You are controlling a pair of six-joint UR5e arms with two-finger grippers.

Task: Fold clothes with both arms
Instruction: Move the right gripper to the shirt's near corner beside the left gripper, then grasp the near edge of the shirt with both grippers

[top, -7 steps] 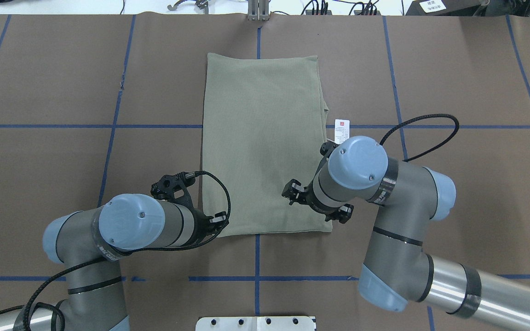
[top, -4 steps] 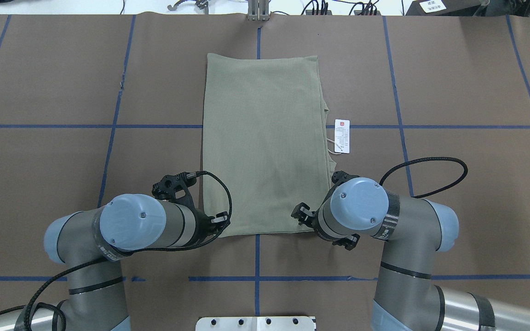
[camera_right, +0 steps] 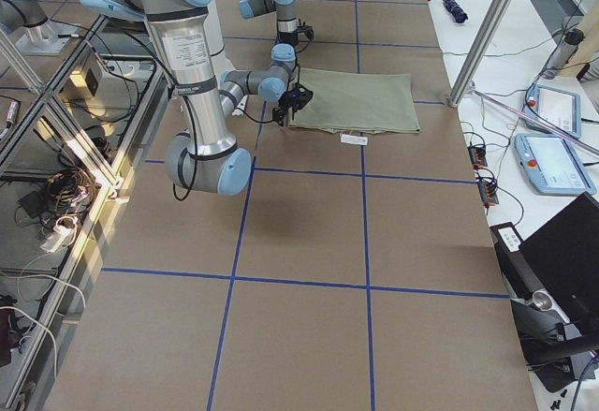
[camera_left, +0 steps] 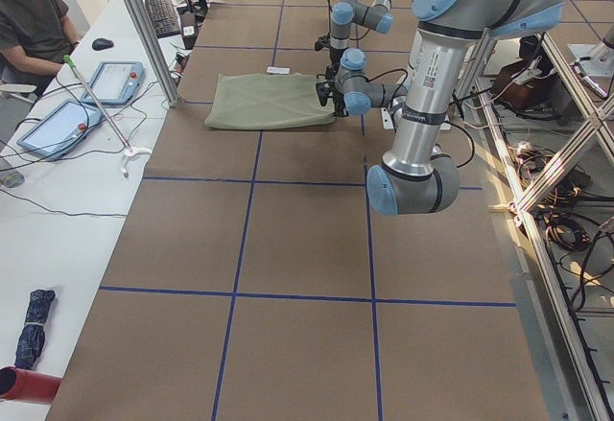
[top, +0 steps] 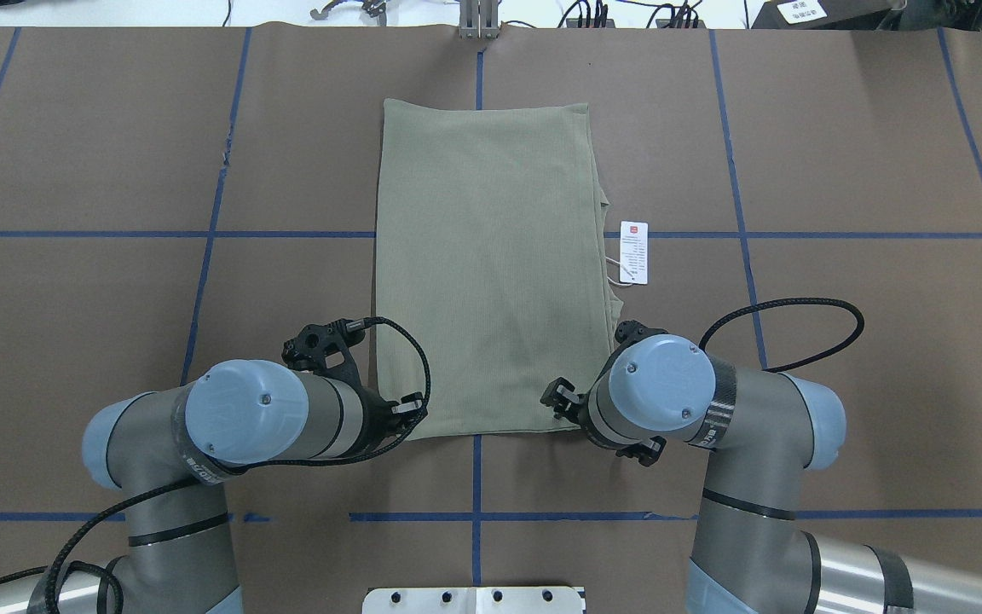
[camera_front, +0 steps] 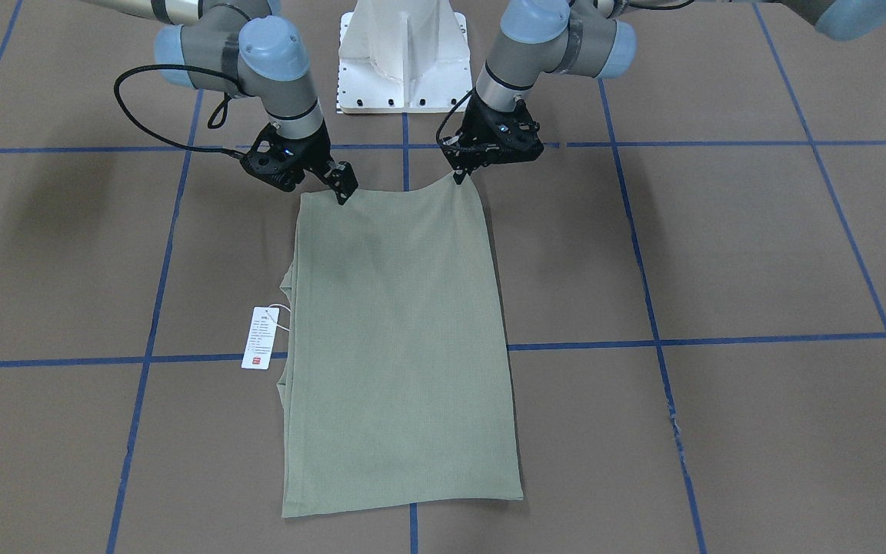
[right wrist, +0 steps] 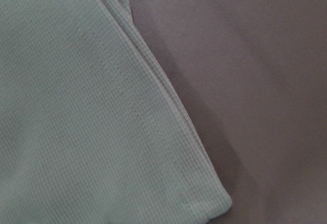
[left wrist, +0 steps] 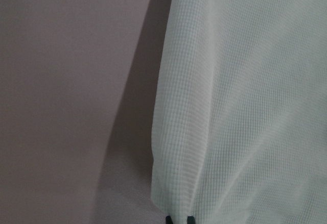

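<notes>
The sage-green shirt [top: 491, 264] lies folded into a long rectangle on the brown table, its white hang tag [top: 634, 251] resting beside its right edge. My left gripper [camera_front: 459, 178] is shut on the shirt's near-left corner, which is lifted slightly into a peak. In the left wrist view its fingertips [left wrist: 177, 219] pinch the fabric edge. My right gripper [camera_front: 343, 188] sits over the near-right corner with its jaws apart. In the right wrist view that corner [right wrist: 217, 203] lies flat, with no fingertips in sight. From overhead both wrists partly hide the grippers.
The white pedestal base [camera_front: 403, 54] stands just behind the two grippers. Blue tape lines grid the brown table cover [top: 840, 153]. A side table with tablets [camera_left: 120, 81] and a seated person [camera_left: 34, 18] lies beyond the shirt's far end.
My right arm has drawn back a little toward the shirt's near-right corner, uncovering the rest of the hang tag. The left arm has held still.
</notes>
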